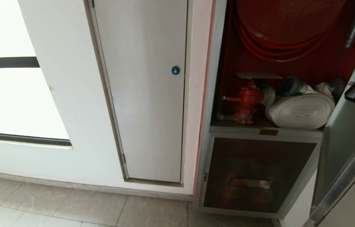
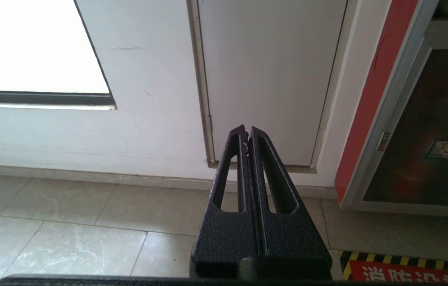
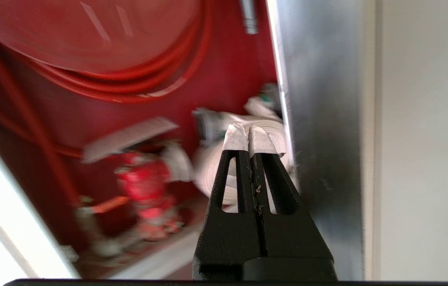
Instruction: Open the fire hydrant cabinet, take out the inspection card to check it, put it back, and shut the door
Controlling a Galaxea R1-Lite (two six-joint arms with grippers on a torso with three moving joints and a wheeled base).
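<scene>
White wall [image 1: 64, 94] behind; cabinet [image 1: 218, 63] stands open, door [image 1: 347, 132] swung wide beside it. Inside, white hose roll [image 1: 300, 112] by the valve [image 1: 248, 97]. Right gripper [image 3: 249, 133] pinched together, empty, near the door; left gripper [image 2: 246, 131] closed too.

A building corridor: a fire hydrant cabinet [image 1: 268, 104] set in a white wall [image 1: 67, 104], above a tiled floor [image 1: 54, 208].

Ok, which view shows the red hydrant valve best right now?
Head view: the red hydrant valve sits sharp and whole, left of the white hose roll. The right wrist view shows it blurred; the left wrist view misses it.
</scene>
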